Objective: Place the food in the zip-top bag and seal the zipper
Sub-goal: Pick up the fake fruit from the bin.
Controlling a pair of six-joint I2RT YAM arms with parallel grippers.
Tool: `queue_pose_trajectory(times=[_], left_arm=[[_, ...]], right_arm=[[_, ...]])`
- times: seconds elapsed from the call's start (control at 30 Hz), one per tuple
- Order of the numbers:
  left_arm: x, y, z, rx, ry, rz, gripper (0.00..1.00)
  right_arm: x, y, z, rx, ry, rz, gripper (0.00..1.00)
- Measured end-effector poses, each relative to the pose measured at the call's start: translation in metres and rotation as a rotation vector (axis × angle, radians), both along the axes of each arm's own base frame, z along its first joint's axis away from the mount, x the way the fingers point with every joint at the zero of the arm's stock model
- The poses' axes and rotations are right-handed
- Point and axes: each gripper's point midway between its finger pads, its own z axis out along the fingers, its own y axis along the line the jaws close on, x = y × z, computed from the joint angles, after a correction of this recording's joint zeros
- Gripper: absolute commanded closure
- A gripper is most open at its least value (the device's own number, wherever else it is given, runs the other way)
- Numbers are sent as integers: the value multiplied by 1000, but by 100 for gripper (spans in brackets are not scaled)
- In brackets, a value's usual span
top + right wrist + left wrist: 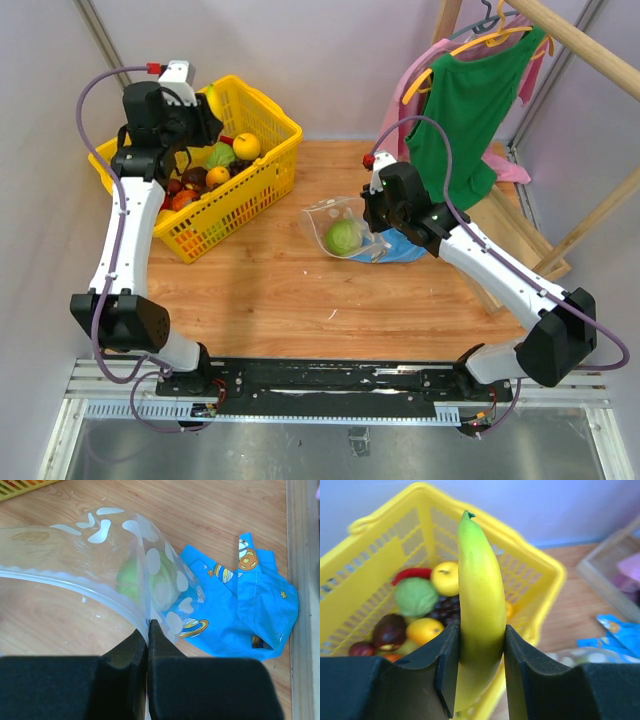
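My left gripper [480, 645] is shut on a yellow banana [479, 605], held upright above the yellow mesh basket [530, 565]; in the top view it [190, 125] hovers over the basket [255, 190]. The basket holds several toy foods, among them a green cabbage [415, 596], a yellow fruit [446, 578] and a dark purple fruit [389, 631]. My right gripper [148, 630] is shut on the zipper [80, 584] edge of the see-through zip-top bag [75, 545], holding its mouth up. A green cabbage [145, 582] lies inside the bag [340, 232].
A blue patterned cloth [245, 610] lies just right of the bag. A wooden ledge [302, 580] runs along the table's right side. Green and pink clothes [465, 100] hang on a wooden rack at the back right.
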Motion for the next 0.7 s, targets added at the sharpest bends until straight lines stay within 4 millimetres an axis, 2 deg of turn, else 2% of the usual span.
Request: queue_pose_trajectory(times=[0.23, 0.4, 0.53, 0.7], left_arm=[[-35, -90, 33, -90, -63, -264, 100], [-72, -146, 45, -157, -113, -434, 100], [-99, -174, 46, -223, -158, -524, 100], [-126, -192, 45, -328, -224, -587, 100]], right_arm=[[0, 1, 3, 12, 2, -3, 100], [0, 5, 9, 36, 2, -2, 99], [-1, 7, 11, 50, 8, 2, 99], [-1, 10, 10, 62, 21, -2, 99]])
